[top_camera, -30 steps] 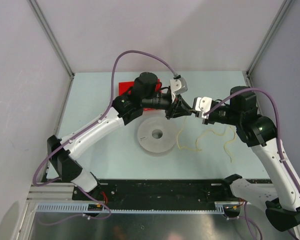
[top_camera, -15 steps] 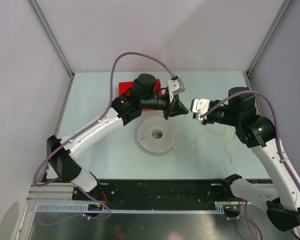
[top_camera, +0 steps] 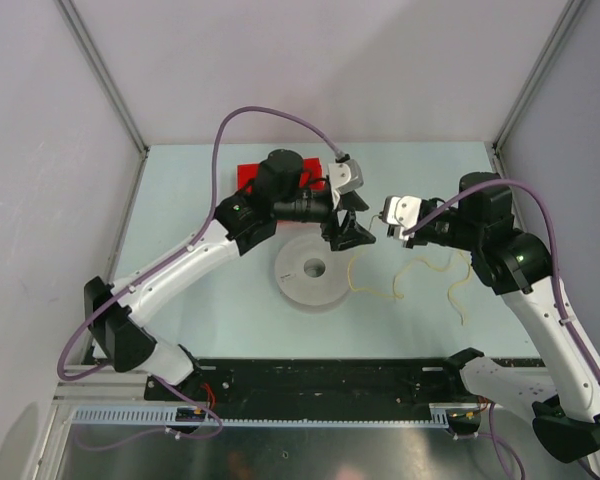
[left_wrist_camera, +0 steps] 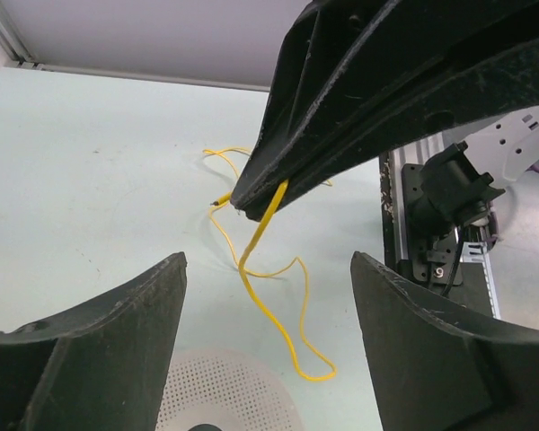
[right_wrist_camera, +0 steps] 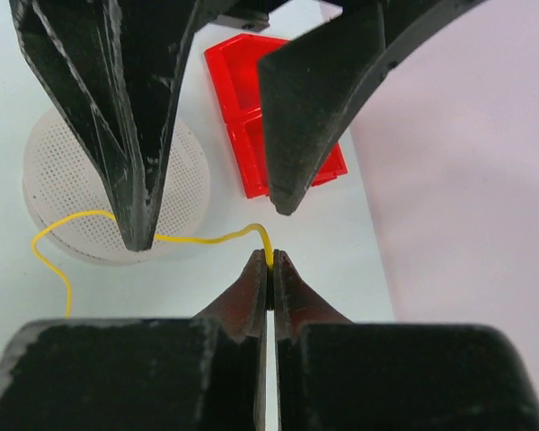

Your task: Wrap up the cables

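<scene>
1. Pinching the yellow cable (right_wrist_camera: 198, 239) between its tips, the right pincer (right_wrist_camera: 269, 260) is clenched on one end of the thin wire, which it holds above the pale surface (top_camera: 180, 230).
2. From that grip the wire hangs down in a kinked line to the surface, as the left wrist view shows.
3. The rest of the yellow cable lies loose on the surface in wavy loops, to the right of a white perforated disc (top_camera: 295, 275) and near the right arm.
4. The left pincer (left_wrist_camera: 268, 269) is released, its two black fingers spread wide apart with nothing between them.
5. The left pincer faces the right pincer, tips close together, over the middle of the surface just right of the disc.
6. In the right wrist view the wire runs leftward from the clenched tips and passes behind one spread finger of the left pincer, in front of the disc.
7. A red tray (top_camera: 248, 176) sits on the far side of the surface, behind the left arm, well apart from the cable.
</scene>
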Available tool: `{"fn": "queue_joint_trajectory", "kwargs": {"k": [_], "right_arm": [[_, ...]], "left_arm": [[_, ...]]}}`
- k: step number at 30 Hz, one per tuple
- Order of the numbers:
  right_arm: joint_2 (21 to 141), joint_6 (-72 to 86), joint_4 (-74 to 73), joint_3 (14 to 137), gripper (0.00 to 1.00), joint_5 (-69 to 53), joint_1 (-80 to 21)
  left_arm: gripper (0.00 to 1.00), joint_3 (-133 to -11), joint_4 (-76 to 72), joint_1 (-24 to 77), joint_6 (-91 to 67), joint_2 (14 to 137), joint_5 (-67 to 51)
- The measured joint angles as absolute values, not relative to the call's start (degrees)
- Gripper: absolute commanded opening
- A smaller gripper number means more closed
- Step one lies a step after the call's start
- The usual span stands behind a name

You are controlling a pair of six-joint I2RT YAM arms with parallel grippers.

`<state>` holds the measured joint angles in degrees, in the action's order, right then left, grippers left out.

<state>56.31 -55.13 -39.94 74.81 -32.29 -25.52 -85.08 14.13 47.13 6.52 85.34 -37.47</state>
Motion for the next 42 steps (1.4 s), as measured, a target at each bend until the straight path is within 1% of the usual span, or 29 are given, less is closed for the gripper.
{"fn": "queue_joint_trajectory", "kwargs": {"k": [3,5,6,7,8,9,10,11,12,13,14,16,18,20,24,27,30,32,34,36,39,42], "right_arm": [[56.27,-55.16,-39.88,74.81,0.0,-33.08,-25.56],[56.18,-55.16,-39.72,74.81,0.0,-33.54,-25.61],[56.1,-55.13,-39.57,74.81,0.0,-33.74,-25.74],[55.96,-55.13,-39.38,74.81,0.0,-33.93,-25.89],[55.81,-55.13,-39.13,74.81,0.0,-34.13,-26.06],[55.61,-55.11,-38.89,74.81,0.06,-34.35,-26.22],[55.42,-55.05,-38.7,74.81,0.16,-34.57,-26.33],[55.22,-54.78,-38.52,74.81,0.32,-34.63,-26.44],[55.02,-54.19,-38.33,74.81,0.46,-34.63,-26.48],[54.89,-53.43,-38.15,74.81,0.57,-34.5,-26.5],[54.78,-52.71,-37.82,74.81,0.64,-34.0,-26.52],[54.74,-51.2,-37.54,74.81,0.71,-32.25,-26.28],[54.98,-50.22,-38.0,74.81,0.74,-31.62,-23.97],[55.79,-49.28,-39.18,74.81,0.75,-32.23,-17.58],[60.99,-47.16,-42.68,74.83,0.75,-34.7,-0.54],[68.77,-44.38,-47.07,74.81,0.7,-35.18,10.22],[76.25,-40.12,-51.53,73.56,0.71,-34.89,18.79],[78.63,-37.23,-54.0,71.16,0.71,-33.71,23.57],[79.05,-35.44,-55.86,68.47,0.71,-31.73,26.41],[78.43,-34.61,-57.12,65.45,0.71,-29.82,26.61],[76.99,-35.33,-57.93,60.36,0.72,-27.27,23.27],[76.47,-38.0,-57.45,55.88,0.73,-24.03,17.63]], "left_arm": [[0.76,-85.67,14.13,47.72,6.66,86.46,-36.84],[0.69,-86.35,14.13,48.05,6.61,87.57,-36.29],[0.61,-86.74,14.17,48.18,6.59,88.2,-36.14],[0.49,-87.2,14.2,48.25,6.52,88.9,-36.1],[0.34,-87.61,14.22,48.27,6.44,89.52,-35.97],[0.21,-87.9,14.22,48.27,6.31,90.04,-35.81],[0.1,-87.99,14.24,48.27,6.28,90.37,-35.59],[0.05,-87.99,14.31,48.25,5.91,90.48,-35.44],[0.03,-87.99,14.37,48.21,6.17,90.5,-35.07],[0.01,-87.99,14.33,48.07,6.07,90.48,-34.94],[0.01,-87.99,14.26,47.9,5.82,90.37,-34.76],[0.0,-87.94,14.33,46.96,5.39,89.91,-34.68],[0.0,-87.57,14.44,44.95,4.8,88.6,-34.63],[0.0,-86.72,14.66,42.19,4.38,86.32,-34.04],[0.0,-85.27,14.68,38.35,4.4,81.32,-31.48],[0.0,-84.68,14.61,38.17,4.38,78.54,-30.06],[0.0,-84.14,14.48,38.46,3.9,77.71,-28.86],[0.0,-83.77,14.55,38.48,3.33,77.87,-28.1],[0.0,-83.4,14.72,38.48,2.74,78.0,-27.31],[0.0,-83.31,14.85,38.48,2.31,78.02,-27.03],[0.0,-83.31,14.85,38.48,1.74,78.02,-26.63],[0.0,-83.22,14.87,38.48,1.41,78.0,-26.5]]}}
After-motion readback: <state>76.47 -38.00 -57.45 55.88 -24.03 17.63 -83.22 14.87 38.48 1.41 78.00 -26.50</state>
